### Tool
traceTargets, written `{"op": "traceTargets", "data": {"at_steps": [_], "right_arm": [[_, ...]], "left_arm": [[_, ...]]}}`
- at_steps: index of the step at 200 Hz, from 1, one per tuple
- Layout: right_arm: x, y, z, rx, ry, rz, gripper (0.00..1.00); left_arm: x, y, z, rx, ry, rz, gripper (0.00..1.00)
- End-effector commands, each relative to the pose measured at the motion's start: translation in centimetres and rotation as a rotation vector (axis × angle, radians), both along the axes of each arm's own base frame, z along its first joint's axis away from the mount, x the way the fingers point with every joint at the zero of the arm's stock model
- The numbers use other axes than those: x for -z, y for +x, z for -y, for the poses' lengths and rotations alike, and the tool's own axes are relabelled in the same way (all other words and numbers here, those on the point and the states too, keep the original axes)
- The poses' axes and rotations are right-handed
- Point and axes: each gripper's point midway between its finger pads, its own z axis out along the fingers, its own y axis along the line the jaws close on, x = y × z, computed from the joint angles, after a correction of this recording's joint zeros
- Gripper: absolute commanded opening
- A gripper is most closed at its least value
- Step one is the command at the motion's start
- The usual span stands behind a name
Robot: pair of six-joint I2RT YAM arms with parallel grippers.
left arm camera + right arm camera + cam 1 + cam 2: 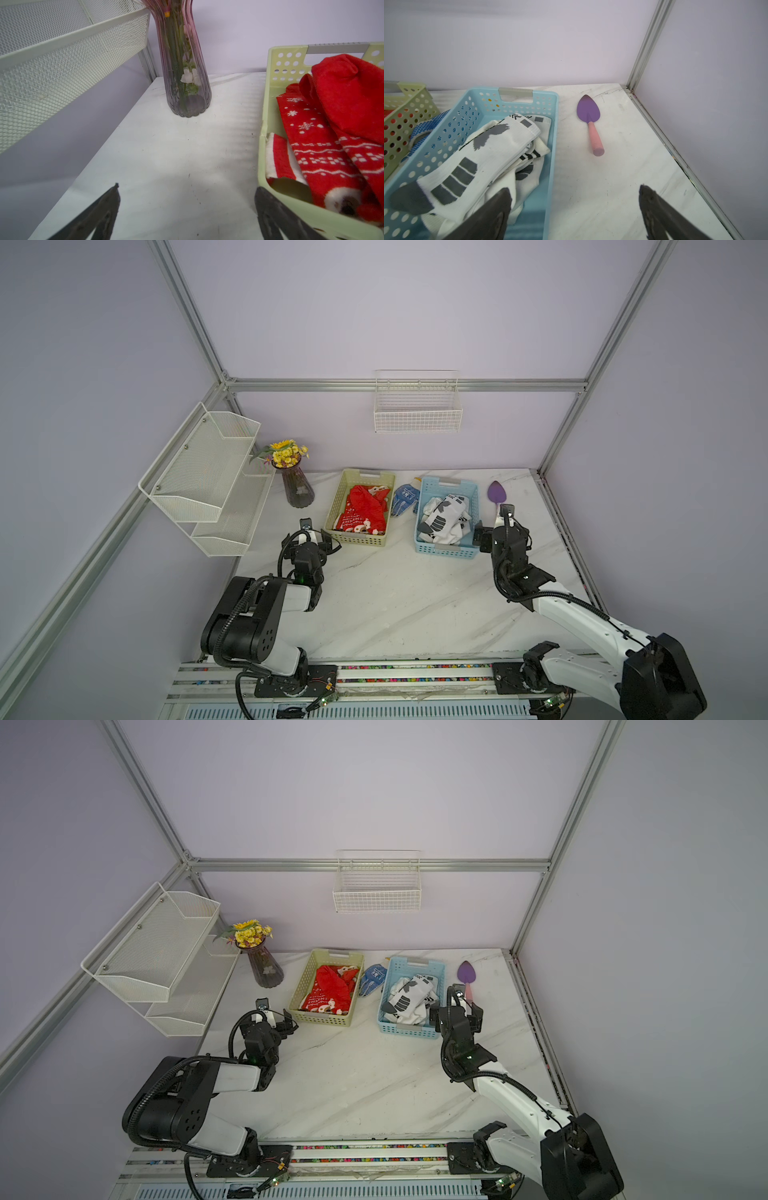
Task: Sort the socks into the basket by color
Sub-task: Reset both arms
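1. Red patterned socks (360, 510) lie piled in the green basket (335, 510), at the far left of the marble table (395, 605).
2. White socks with grey and black marks (444, 519) lie in the blue basket (446, 551), to its right. No sock shows on the bare tabletop, so the sort appears complete.
3. The left gripper (187, 187) has its jaws spread wide and holds nothing. It sits low, just left of the green basket's near corner, and one finger is close to the wall.
4. The right gripper (575, 187) is likewise fully spread and empty. It sits at the blue basket's near right wall, and the left finger overlaps the socks inside in the wrist view.
5. Judged step: withdraw both arms.
   - Raise each gripper straight up before pulling back, so that no finger hooks a perforated wall and drags the basket.
   - Check that no sock cuff hangs over a rim.
6. Leave the blue dotted gloves (404, 499) between the baskets and the purple trowel (588, 113) on the right. Neither is a sock.
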Motion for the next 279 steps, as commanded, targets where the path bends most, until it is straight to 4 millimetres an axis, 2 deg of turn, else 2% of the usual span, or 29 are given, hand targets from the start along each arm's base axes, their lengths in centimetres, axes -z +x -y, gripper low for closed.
{"op": "traceTargets", "data": {"at_steps": [1, 24, 73, 107, 110, 113, 121, 181, 218, 256, 279], "right_arm": [[-1.7, 0.8, 1.8, 0.072, 0.024, 0.136, 0.97], [-0.6, 1.4, 3.4, 0.105, 0.039, 0.156, 0.97], [1.4, 2.3, 4.2, 0.085, 0.036, 0.176, 0.97], [1.8, 2.6, 5.1, 0.103, 0.051, 0.217, 0.97], [1.7, 2.7, 5.1, 0.097, 0.054, 0.226, 0.97], [2.5, 2.9, 5.1, 0.094, 0.049, 0.207, 0.97], [3.0, 3.2, 5.3, 0.091, 0.046, 0.204, 0.97], [5.3, 4.7, 6.0, 0.097, 0.047, 0.193, 0.97], [5.9, 4.7, 6.4, 0.106, 0.053, 0.211, 0.97], [7.4, 5.1, 6.3, 0.087, 0.072, 0.210, 0.97], [7.4, 5.3, 6.0, 0.062, 0.069, 0.213, 0.97]], "left_arm": [[-1.3, 0.0, -0.1, 0.015, -0.003, 0.071, 1.00], [-1.1, 0.1, -0.2, 0.023, -0.013, 0.063, 1.00], [-0.2, 0.3, -0.2, 0.036, -0.024, 0.064, 1.00], [0.0, 0.6, -0.2, 0.040, -0.023, 0.051, 1.00], [-0.1, 0.6, -0.3, 0.040, -0.024, 0.054, 1.00], [0.0, 0.6, -0.3, 0.040, -0.024, 0.054, 1.00], [0.0, 0.6, -0.3, 0.044, -0.024, 0.051, 1.00], [0.1, 0.7, -0.3, 0.046, -0.030, 0.046, 1.00], [0.1, 0.8, -0.3, 0.045, -0.030, 0.044, 1.00], [0.1, 0.8, -0.3, 0.047, -0.030, 0.044, 1.00], [0.1, 0.7, -0.3, 0.046, -0.030, 0.045, 1.00]]}}
